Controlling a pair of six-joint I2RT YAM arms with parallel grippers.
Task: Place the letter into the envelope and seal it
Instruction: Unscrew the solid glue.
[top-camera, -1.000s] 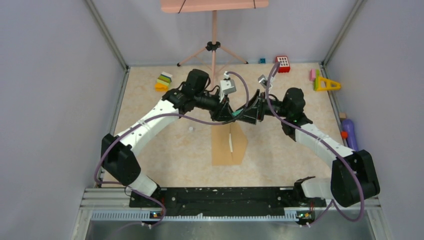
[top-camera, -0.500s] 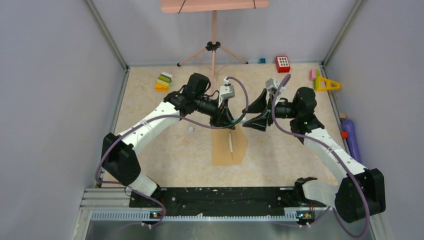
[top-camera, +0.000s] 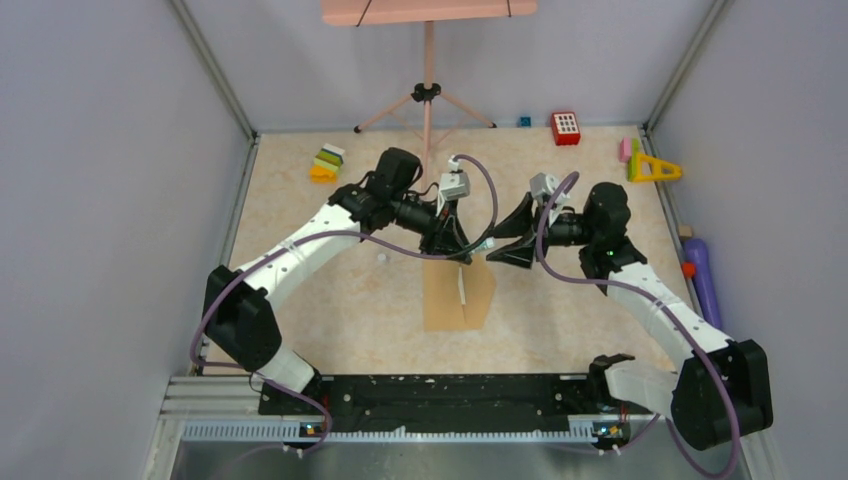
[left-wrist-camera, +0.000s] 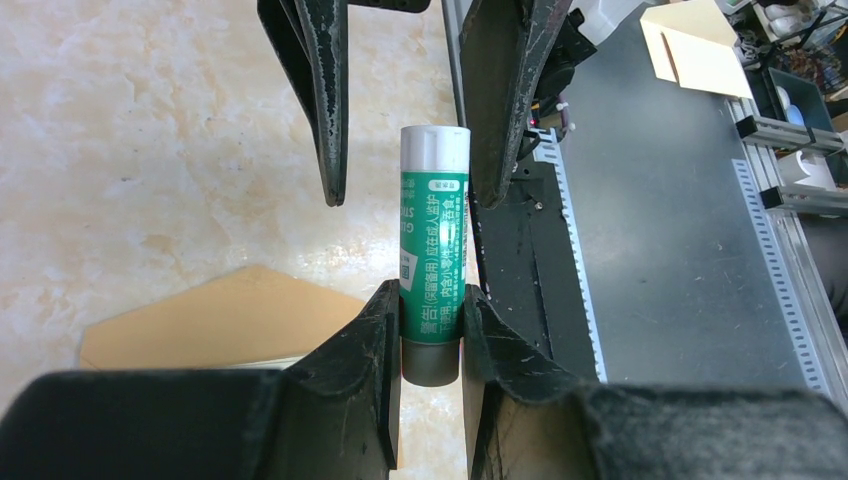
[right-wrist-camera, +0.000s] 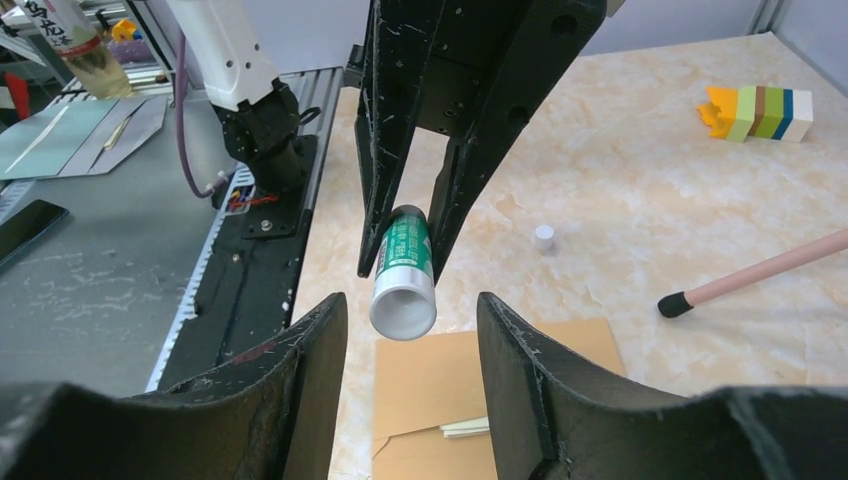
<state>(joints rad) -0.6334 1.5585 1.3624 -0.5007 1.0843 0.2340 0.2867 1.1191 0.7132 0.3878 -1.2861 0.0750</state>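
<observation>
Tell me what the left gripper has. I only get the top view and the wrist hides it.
Observer: A green glue stick, clamped near its base by the left gripper.
Operator: Right gripper on it?
Observer: No. The right gripper is open, jaws either side of the stick's pale end, gaps showing.
Operator: Letter in?
Observer: The letter shows only a pale edge at the mouth of the envelope; rest hidden.

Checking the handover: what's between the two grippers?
A green glue stick, held by the left gripper, its end toward the open right gripper; right wrist view.
</observation>
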